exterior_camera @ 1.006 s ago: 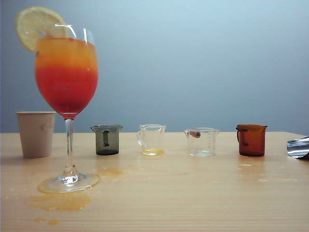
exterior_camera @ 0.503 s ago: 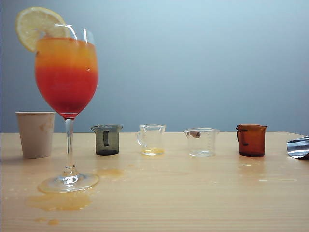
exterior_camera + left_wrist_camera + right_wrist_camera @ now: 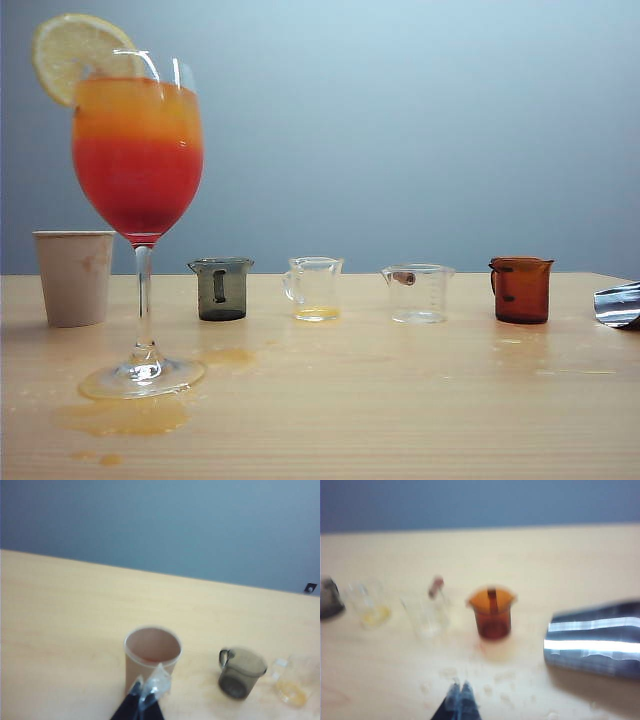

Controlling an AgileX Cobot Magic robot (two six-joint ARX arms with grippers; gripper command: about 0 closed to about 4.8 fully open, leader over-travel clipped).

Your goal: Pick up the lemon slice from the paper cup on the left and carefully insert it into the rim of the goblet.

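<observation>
Setting: pale wooden bench [image 3: 400, 400] before a plain blue-grey wall.

Nearest the exterior camera, on the left: an orange-tinted liquid spill [image 3: 122, 415] on the bench, just in front of the foot of the tall clear stemmed goblet [image 3: 138, 160]. The goblet stands upright and holds a layered drink, orange over red. A thin round pale-yellow lemon slice [image 3: 72, 52] sits wedged on its rim at the left side, upright and projecting outward.

Further back, a row across the bench, left to right: small plain beige paper cup [image 3: 74, 277], upright, standing behind and to the left of the goblet, its interior showing no slice in the left wrist view [image 3: 152, 652]; small smoky-grey glass jug with handle [image 3: 221, 289]; small clear glass jug with a little yellow liquid at the bottom [image 3: 315, 288]; small clear measuring jug [image 3: 417, 293]; small amber-brown glass jug [image 3: 521, 289]. All stand well apart from one another.

At the far right edge: a shiny metallic cylinder lying on its side [image 3: 618, 305], seen larger in the right wrist view [image 3: 592, 642].

Left gripper [image 3: 145, 692]: raised above the bench, just in front of the paper cup, fingers pressed together, holding nothing.

Right gripper [image 3: 460, 692]: raised above the bench on the near side of the amber jug, blurred, fingertips together, holding nothing.
</observation>
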